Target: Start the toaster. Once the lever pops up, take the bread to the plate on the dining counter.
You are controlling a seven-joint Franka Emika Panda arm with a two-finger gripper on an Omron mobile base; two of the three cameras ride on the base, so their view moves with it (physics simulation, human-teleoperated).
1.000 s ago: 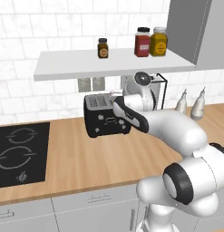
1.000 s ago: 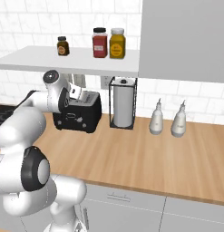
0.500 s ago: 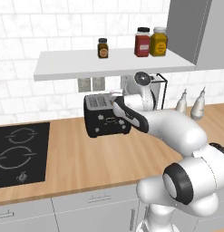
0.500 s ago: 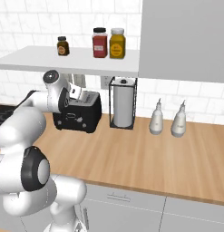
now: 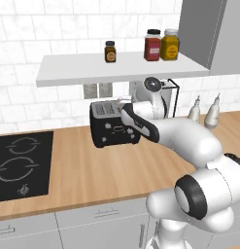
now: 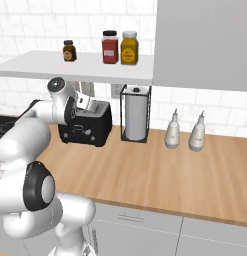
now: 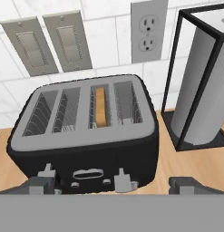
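left base view – toaster: the black toaster (image 5: 113,126) stands on the wood worktop (image 5: 92,170) against the white tiled wall, right of the black hob (image 5: 22,165)
left base view – arm: the white arm reaches from the lower right over the toaster's right end; its hand hides that end, and the fingers cannot be made out here
left base view – shelf: a white shelf (image 5: 116,68) above carries a small brown jar (image 5: 110,51), a red jar (image 5: 153,45) and a yellow jar (image 5: 170,44)
left base view – right side: two pale bottles (image 5: 205,112) stand near the wall
right base view – toaster: the toaster (image 6: 87,129) sits just left of the paper towel holder (image 6: 135,120), partly behind the arm's wrist
right base view – bottles: the two bottles (image 6: 184,132) stand right of the holder, apart from it
hand view – gripper: the gripper (image 7: 111,186) hangs spread wide and released, grasping nothing, its two tips at the bottom on either side of the toaster's front
hand view – toaster: seen from above and in front, four slots in a grey top (image 7: 84,111), two levers (image 7: 121,180) on the front face
hand view – bread: the bread (image 7: 101,107) sits down in the third slot from the left, its tan edge showing
hand view – wall: two switch plates (image 7: 52,43) and a socket (image 7: 148,29) behind the toaster
hand view – paper towel: the roll in its black wire frame (image 7: 199,86) stands just beside the toaster's right end
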